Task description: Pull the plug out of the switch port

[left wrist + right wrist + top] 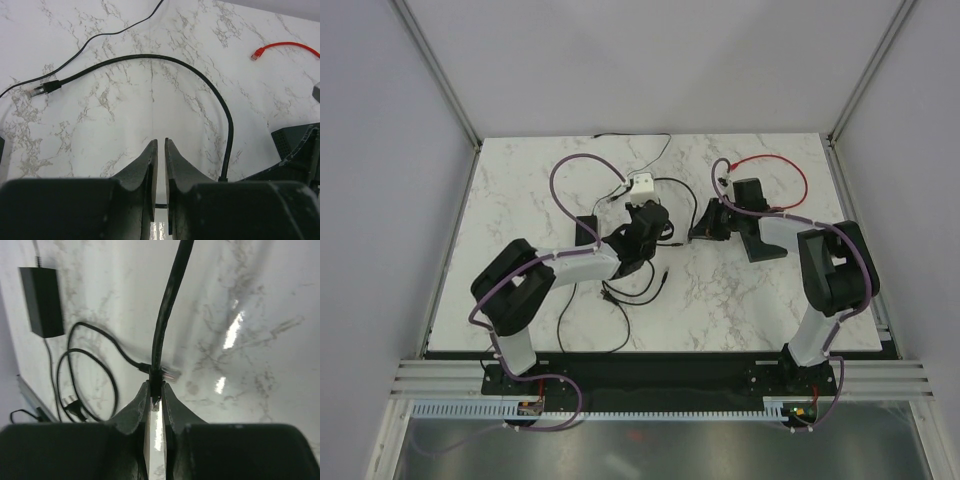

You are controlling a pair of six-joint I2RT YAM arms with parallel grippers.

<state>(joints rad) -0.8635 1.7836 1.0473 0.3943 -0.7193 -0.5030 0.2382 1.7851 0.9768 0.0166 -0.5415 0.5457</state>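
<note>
Our right gripper (156, 387) pinches a smooth, round black cable (168, 305); our left gripper (161, 143) sits pressed together over veined marble (100, 142).

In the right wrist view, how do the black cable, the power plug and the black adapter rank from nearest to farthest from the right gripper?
1. The black cable: centre, pinched in the right gripper.
2. The power plug: lower left, on the table.
3. The black adapter: upper left, farthest.
</note>
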